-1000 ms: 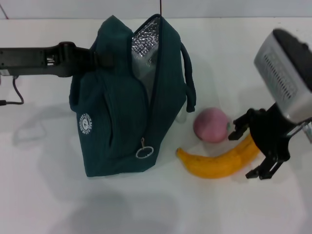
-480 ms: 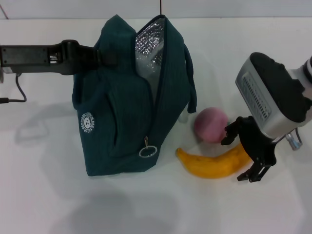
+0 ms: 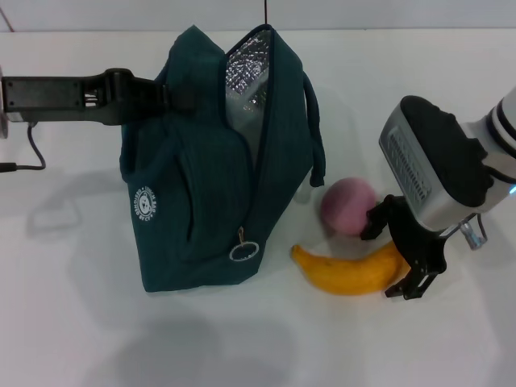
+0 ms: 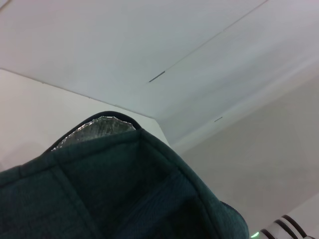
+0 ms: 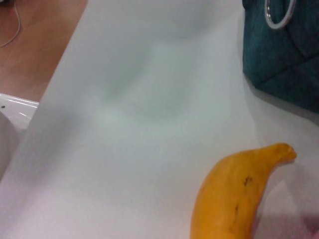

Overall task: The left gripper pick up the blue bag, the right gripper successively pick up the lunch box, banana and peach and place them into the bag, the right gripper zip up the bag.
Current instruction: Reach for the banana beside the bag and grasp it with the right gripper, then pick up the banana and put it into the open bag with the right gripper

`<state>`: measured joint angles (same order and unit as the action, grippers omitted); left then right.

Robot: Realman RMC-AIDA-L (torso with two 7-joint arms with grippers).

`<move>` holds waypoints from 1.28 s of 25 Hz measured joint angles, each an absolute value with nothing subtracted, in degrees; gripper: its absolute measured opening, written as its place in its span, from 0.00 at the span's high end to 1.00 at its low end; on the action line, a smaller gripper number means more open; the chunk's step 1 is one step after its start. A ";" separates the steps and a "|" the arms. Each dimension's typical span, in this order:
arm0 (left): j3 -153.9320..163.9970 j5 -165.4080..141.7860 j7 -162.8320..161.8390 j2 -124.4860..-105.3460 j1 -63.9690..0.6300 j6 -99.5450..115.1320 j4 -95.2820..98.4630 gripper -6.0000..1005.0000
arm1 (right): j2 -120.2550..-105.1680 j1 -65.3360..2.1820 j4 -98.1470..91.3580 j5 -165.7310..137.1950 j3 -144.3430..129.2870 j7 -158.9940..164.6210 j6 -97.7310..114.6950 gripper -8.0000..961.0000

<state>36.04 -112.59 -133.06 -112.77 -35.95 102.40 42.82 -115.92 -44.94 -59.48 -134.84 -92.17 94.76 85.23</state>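
Observation:
The blue bag [image 3: 210, 185] stands open on the white table, silver lining [image 3: 242, 76] showing at its mouth and the ring zip pull [image 3: 242, 251] hanging low on the front. My left gripper [image 3: 173, 95] comes in from the left and is shut on the bag's top edge. The pink peach [image 3: 348, 205] lies to the right of the bag, with the banana [image 3: 351, 270] just in front of it. My right gripper [image 3: 393, 254] is open, its fingers either side of the banana's right end. The right wrist view shows the banana [image 5: 234, 199] and the bag's corner [image 5: 284, 59]. The lunch box is out of view.
A black cable [image 3: 24, 157] hangs from my left arm at the far left. In the right wrist view the table's edge gives way to wooden floor [image 5: 35, 45]. Bare white table [image 3: 242, 339] lies in front of the bag and fruit.
My right gripper has moved left and lower, closing in over the banana's right end. The bag and the left arm have barely shifted.

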 joint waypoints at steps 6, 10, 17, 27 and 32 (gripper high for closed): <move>36.04 -112.46 -132.84 -112.77 -35.95 102.43 42.82 0.96 | -116.05 -44.90 -58.79 -134.31 -93.16 94.66 83.72 0.09; 36.04 -112.27 -132.81 -112.76 -35.72 102.51 42.80 0.96 | -116.09 -44.79 -58.92 -133.49 -93.94 94.97 83.92 0.10; 36.04 -112.23 -132.65 -112.70 -35.60 102.57 42.80 0.96 | -116.06 -44.92 -59.07 -133.53 -94.61 95.41 85.07 0.37; 36.03 -112.22 -132.61 -112.65 -35.38 102.57 42.80 0.96 | -115.73 -44.41 -60.97 -130.08 -92.51 95.04 91.46 0.54; 36.01 -112.22 -132.76 -112.61 -35.33 102.57 42.79 0.96 | -115.65 -44.24 -62.86 -123.79 -86.65 94.83 104.81 0.54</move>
